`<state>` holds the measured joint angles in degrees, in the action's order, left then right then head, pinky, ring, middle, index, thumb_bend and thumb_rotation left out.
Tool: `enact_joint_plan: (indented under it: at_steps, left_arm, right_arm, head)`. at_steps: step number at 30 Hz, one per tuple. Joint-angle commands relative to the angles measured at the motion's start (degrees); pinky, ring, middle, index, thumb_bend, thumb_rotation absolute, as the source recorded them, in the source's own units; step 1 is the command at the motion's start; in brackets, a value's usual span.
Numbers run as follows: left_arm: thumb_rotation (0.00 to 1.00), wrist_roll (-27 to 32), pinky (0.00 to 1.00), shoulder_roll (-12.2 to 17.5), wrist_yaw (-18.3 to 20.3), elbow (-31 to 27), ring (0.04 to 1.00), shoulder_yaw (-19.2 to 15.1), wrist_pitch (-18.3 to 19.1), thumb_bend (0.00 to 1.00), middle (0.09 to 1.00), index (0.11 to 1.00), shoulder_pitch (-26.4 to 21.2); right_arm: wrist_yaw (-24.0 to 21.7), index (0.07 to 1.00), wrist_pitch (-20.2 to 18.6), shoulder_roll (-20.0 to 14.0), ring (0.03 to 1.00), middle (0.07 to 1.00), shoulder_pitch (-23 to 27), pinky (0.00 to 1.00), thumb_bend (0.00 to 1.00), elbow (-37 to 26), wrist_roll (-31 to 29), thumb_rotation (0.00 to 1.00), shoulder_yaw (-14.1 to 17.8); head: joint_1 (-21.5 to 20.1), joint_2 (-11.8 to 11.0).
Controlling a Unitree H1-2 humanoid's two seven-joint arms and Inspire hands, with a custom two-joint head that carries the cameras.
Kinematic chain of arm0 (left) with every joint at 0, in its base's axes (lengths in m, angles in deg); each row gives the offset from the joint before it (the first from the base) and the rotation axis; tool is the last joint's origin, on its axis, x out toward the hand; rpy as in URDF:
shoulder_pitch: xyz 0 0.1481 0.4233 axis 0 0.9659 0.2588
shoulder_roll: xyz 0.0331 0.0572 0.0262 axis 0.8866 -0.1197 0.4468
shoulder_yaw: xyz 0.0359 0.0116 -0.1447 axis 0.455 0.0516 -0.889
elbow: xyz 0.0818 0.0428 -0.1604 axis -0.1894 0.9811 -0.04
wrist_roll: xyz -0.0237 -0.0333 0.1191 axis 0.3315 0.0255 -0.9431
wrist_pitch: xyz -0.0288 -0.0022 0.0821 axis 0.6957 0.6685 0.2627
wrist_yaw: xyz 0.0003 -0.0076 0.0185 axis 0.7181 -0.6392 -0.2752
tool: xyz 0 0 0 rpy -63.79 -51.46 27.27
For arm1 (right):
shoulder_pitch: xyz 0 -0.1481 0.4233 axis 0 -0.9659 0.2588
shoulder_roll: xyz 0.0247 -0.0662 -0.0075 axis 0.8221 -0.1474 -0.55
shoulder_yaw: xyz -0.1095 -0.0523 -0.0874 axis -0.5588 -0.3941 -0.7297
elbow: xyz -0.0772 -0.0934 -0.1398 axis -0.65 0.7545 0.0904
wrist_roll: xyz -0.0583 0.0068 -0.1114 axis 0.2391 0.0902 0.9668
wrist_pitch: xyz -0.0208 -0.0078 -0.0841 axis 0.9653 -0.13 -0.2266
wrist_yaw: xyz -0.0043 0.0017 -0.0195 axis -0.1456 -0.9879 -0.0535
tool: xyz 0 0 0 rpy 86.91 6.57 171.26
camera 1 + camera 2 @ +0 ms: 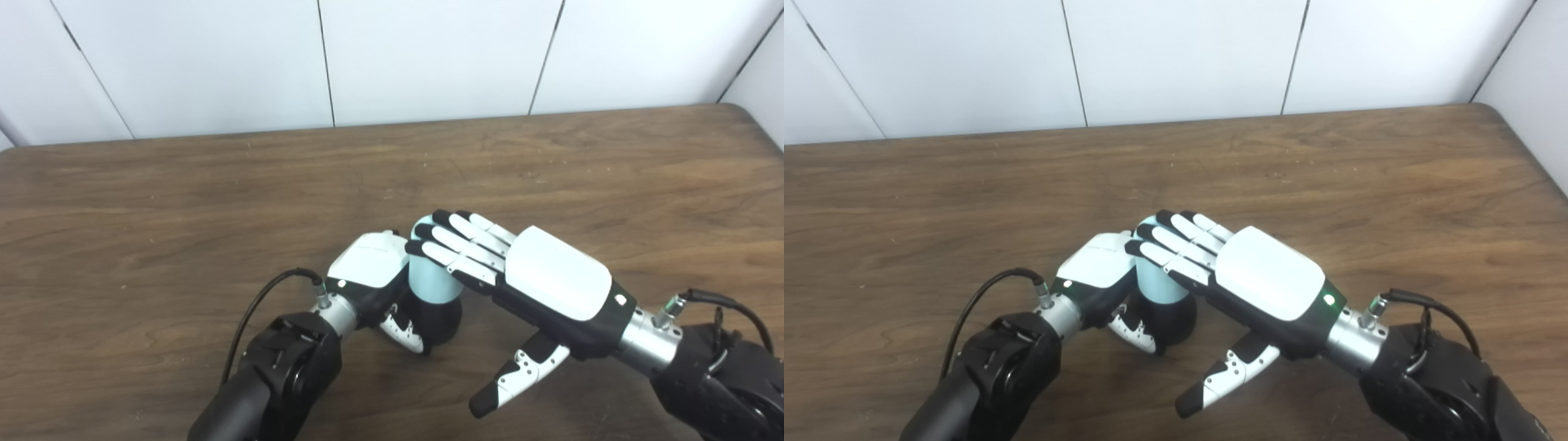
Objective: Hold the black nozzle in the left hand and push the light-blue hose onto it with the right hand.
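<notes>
The black nozzle (442,321) stands upright on the wooden table (184,202) near the front middle. My left hand (372,269) is shut on the black nozzle, its thumb wrapped across the front. The light-blue hose (432,278), a short cylinder, sits on top of the nozzle. My right hand (539,275) is open and flat, its fingers (456,245) lying over the top of the hose and its thumb pointing down and away from it. The joint between hose and nozzle is partly hidden by my hands. The hose (1159,283) and nozzle (1170,321) also show in the right eye view.
A white panelled wall (429,55) runs behind the table's far edge. The table's right corner (744,113) is in view. A black cable (263,300) loops from my left wrist and another (729,303) from my right wrist.
</notes>
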<state>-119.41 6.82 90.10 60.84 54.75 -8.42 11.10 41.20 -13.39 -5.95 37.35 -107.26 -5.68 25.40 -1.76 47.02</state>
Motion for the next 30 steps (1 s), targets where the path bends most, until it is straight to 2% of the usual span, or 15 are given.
enact_joint_plan:
  at_steps: [1, 7, 10, 11, 12, 13, 14, 19, 30]
  left_arm:
    - [0.17, 2.51, 0.95, 0.03, 3.91, 3.75, 0.866, 1.2, -0.62, 0.97, 0.868, 0.833, 2.24]
    - [0.05, 3.08, 0.87, -0.85, 1.95, 4.28, 0.835, -0.1, -1.44, 0.93, 0.83, 0.735, 3.22]
    - [0.02, 3.06, 0.86, -1.26, 1.17, 4.38, 0.805, -0.64, -1.56, 0.91, 0.76, 0.652, 3.6]
    - [0.04, 3.22, 0.85, -1.52, 0.67, 4.37, 0.786, -0.95, -1.44, 0.72, 0.727, 0.572, 3.87]
    - [0.04, 3.38, 0.82, -1.74, 0.07, 4.37, 0.75, -1.23, -1.4, 0.63, 0.686, 0.528, 4.18]
    - [0.05, 3.5, 0.78, -1.86, -0.37, 4.4, 0.707, -1.39, -1.39, 0.57, 0.643, 0.5, 4.38]
    - [0.05, 3.48, 0.76, -1.93, -0.83, 4.41, 0.693, -1.5, -1.44, 0.54, 0.628, 0.49, 4.59]
    - [0.04, 2.3, 0.7, -2.26, -2.08, 4.41, 0.638, -1.69, -0.74, 0.52, 0.603, 0.481, 5.21]
    - [0.04, 1.8, 0.73, -2.12, -2.61, 4.43, 0.655, -2.0, -1.32, 0.52, 0.619, 0.482, 5.35]
  right_arm:
    - [-7.8, 0.978, -0.69, -1.65, 0.994, 0.988, -2.74, 1.0, 0.61, 2.0, -0.67, 0.97, -3.4]
    - [-7.62, 0.978, -0.49, -1.79, 0.993, 0.988, -2.73, 1.0, 0.61, 2.15, -0.67, 0.97, -3.41]
    - [-7.62, 0.978, -0.54, -1.82, 0.992, 0.988, -2.5, 1.0, 0.61, 2.21, -0.63, 0.97, -3.49]
    - [-7.68, 0.978, -0.63, -1.8, 0.992, 0.988, -2.42, 1.0, 0.61, 2.12, -0.62, 0.97, -3.52]
    - [-7.76, 0.978, -0.73, -1.77, 0.992, 0.988, -2.35, 1.0, 0.61, 2.03, -0.6, 0.97, -3.55]
    - [-7.8, 0.978, -0.79, -1.74, 0.991, 0.988, -2.32, 1.0, 0.61, 1.96, -0.58, 0.97, -3.58]
    - [-7.82, 0.978, -0.82, -1.72, 0.991, 0.988, -2.31, 1.0, 0.61, 1.92, -0.56, 0.97, -3.6]
    - [-7.43, 0.978, -0.5, -1.85, 0.99, 0.988, -2.48, 1.0, 0.61, 2.11, -0.68, 0.97, -3.53]
    - [-7.29, 0.978, -0.55, -2.0, 0.988, 0.986, -2.26, 1.0, 0.61, 2.27, -1.1, 0.97, -3.28]
  head:
    - [-0.15, 0.11]
    - [0.0, 0.09]
    - [0.0, 0.09]
    - [0.0, 0.09]
    - [-0.07, 0.13]
    - [-0.07, 0.13]
    - [-0.06, 0.15]
    - [-0.08, 0.19]
    - [0.11, 0.26]
